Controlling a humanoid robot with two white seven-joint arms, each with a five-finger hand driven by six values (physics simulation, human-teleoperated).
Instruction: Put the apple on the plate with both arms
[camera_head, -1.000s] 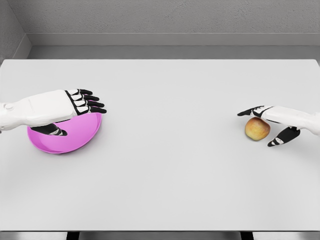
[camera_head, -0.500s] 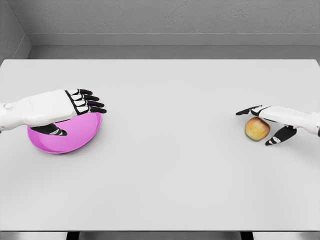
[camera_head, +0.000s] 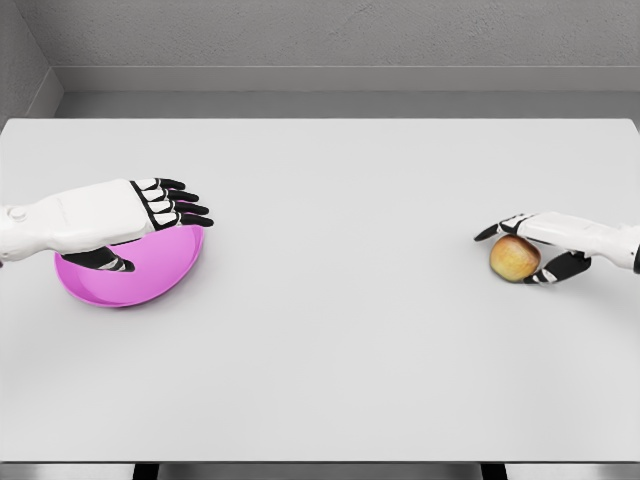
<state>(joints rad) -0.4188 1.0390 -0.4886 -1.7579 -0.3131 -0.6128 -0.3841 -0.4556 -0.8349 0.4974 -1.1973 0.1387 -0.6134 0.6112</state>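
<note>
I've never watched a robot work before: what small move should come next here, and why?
Probably the right hand should finish closing on the round yellow-red apple: its fingers arch over the fruit and the thumb sits beside it, while the apple rests on the white table, far from the pink plate under the left hand.

A white table (camera_head: 330, 330) carries a pink plate (camera_head: 150, 275) at left and an apple (camera_head: 514, 258) at right.

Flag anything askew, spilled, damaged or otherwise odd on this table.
Nothing stands out. The apple sits intact on the table inside the right hand, and the pink plate lies level under the left hand.
</note>
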